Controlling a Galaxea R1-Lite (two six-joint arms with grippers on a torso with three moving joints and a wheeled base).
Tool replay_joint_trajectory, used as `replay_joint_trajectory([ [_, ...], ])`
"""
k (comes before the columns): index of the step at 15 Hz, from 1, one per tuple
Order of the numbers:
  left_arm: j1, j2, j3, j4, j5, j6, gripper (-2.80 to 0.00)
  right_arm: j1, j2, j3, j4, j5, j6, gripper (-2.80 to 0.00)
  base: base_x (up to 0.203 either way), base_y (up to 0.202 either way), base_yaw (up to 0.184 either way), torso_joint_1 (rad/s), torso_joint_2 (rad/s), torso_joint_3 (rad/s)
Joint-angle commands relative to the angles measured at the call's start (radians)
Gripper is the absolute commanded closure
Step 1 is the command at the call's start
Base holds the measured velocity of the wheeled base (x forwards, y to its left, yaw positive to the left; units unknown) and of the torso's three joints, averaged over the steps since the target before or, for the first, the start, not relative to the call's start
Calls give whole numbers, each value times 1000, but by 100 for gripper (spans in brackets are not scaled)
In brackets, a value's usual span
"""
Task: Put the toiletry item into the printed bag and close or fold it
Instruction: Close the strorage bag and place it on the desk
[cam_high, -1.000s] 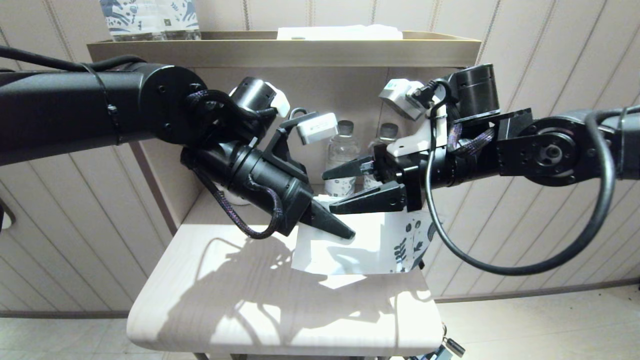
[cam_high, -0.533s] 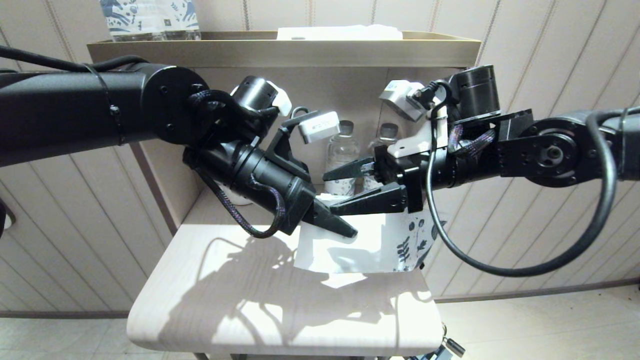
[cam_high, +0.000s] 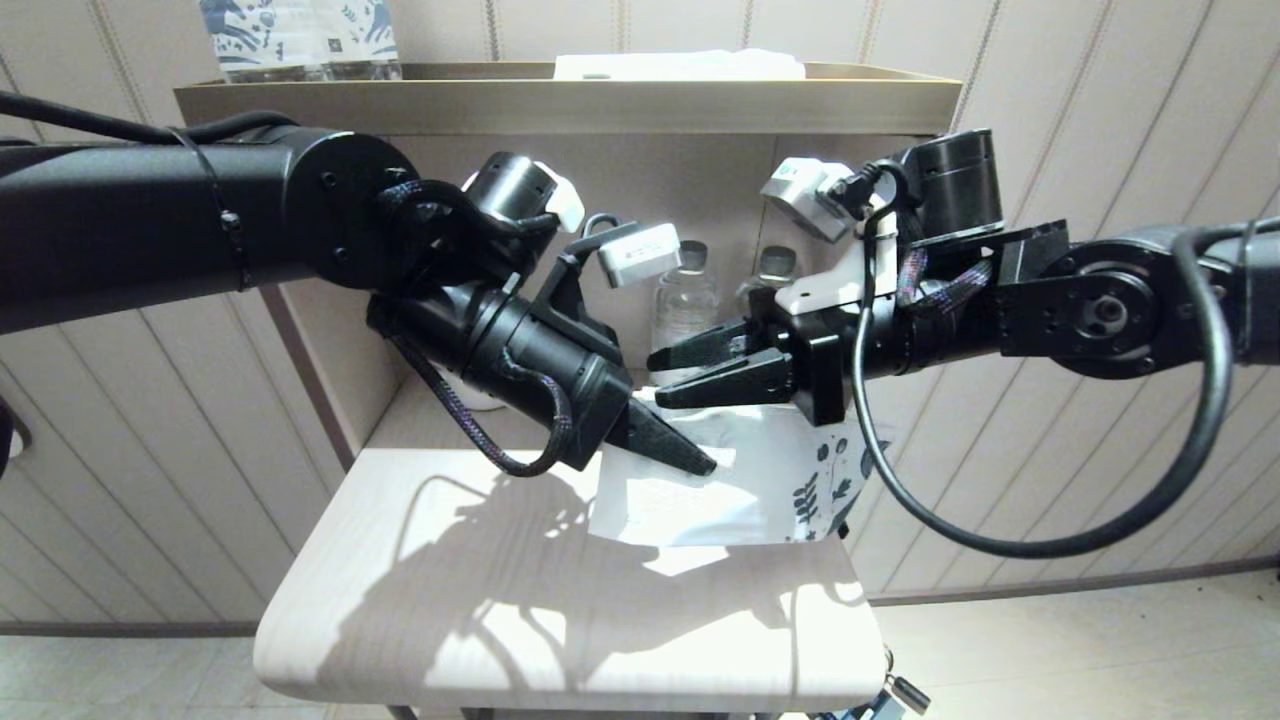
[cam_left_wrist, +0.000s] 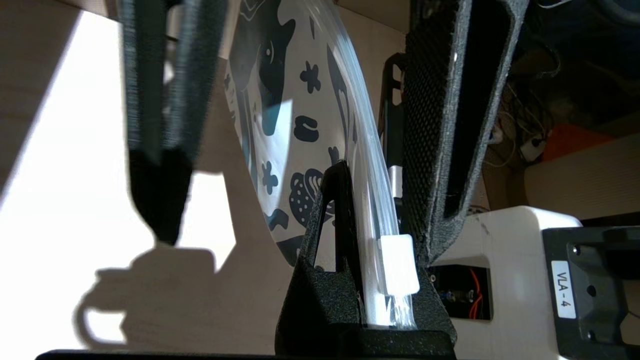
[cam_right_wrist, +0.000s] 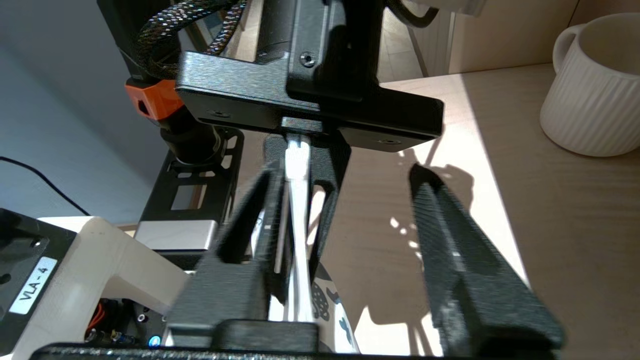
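The printed bag (cam_high: 720, 490) hangs upright over the small table (cam_high: 450, 600), white with blue leaf print on its right part. My left gripper (cam_high: 695, 462) is shut on the bag's top edge, right beside the white zip slider (cam_left_wrist: 398, 270). My right gripper (cam_high: 658, 380) reaches in from the right, its fingers partly apart and straddling the same top edge (cam_right_wrist: 297, 225). One finger (cam_right_wrist: 250, 235) lies close along the zip strip and the other finger (cam_right_wrist: 450, 240) stands well off it. The toiletry item is hidden.
Two clear water bottles (cam_high: 685, 300) stand at the back of the shelf behind the grippers. A white ribbed mug (cam_right_wrist: 595, 85) sits on the shelf to the left of the bag. Blue-and-white packs (cam_high: 300, 40) stand on the upper shelf (cam_high: 560, 95).
The right gripper's fingers have come much closer together around the bag's top edge. The bag's upper part has crumpled slightly. The left gripper has kept its hold.
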Motion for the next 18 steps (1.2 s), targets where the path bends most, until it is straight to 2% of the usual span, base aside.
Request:
replay_joint_trajectory([
  [1, 0, 0, 1, 6, -5, 2, 0, 0, 1, 0, 0, 6, -3, 0, 0, 0, 0, 0, 0, 0],
  [8, 0, -3, 1, 13, -4, 12, 0, 0, 0, 6, -2, 11, -7, 0, 0, 0, 0, 0, 0, 0],
  [11, -8, -8, 2, 15, 29, 14, 0, -8, -5, -1, -1, 7, -1, 0, 0, 0, 0, 0, 0, 0],
  [15, -11, -81, 50, 13, 35, 16, 0, -16, -13, -31, 1, 9, 75, 0, 0, 0, 0, 0, 0, 0],
  [17, -20, -97, 90, 5, 42, 62, 0, -17, -16, -34, 1, 13, 104, 0, 0, 0, 0, 0, 0, 0],
  [18, -30, -102, 108, -2, 70, 72, 0, -17, -14, -37, 1, 13, 125, 0, 0, 0, 0, 0, 0, 0],
])
